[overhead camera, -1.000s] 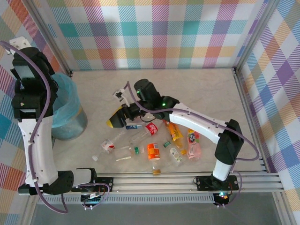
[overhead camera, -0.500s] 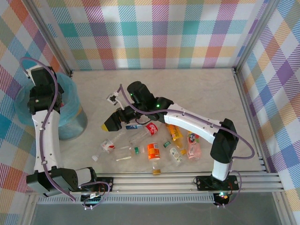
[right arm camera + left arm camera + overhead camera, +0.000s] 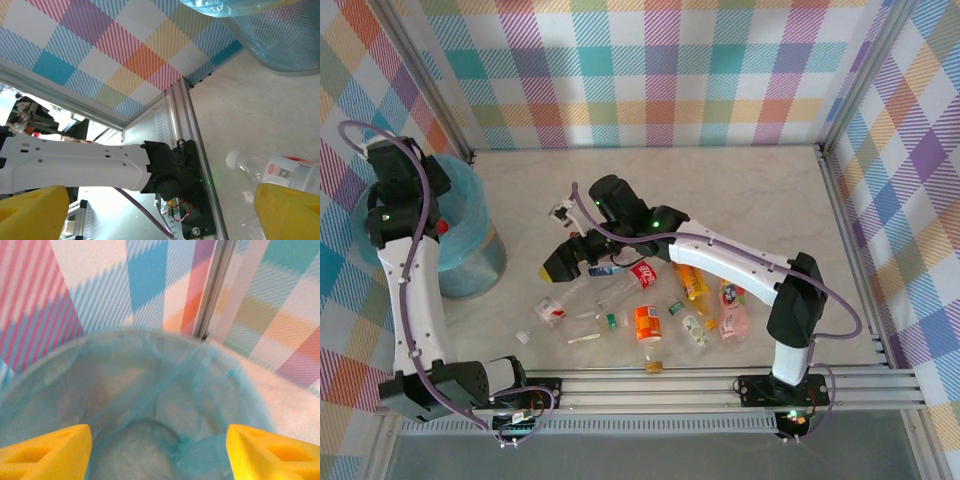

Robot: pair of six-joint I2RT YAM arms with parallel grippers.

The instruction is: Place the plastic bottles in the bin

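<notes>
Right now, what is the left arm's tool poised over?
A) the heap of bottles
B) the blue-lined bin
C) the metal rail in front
B: the camera by the left tool looks at a slant into the bin, with its yellow fingers spread on either side.

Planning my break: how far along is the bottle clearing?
Done: hard to say, the view into the bin is blurred. In hand: nothing; the left gripper hangs open over the bin, the right gripper open over the pile's bin-side end. Left: roughly ten plastic bottles lying on the table.
</notes>
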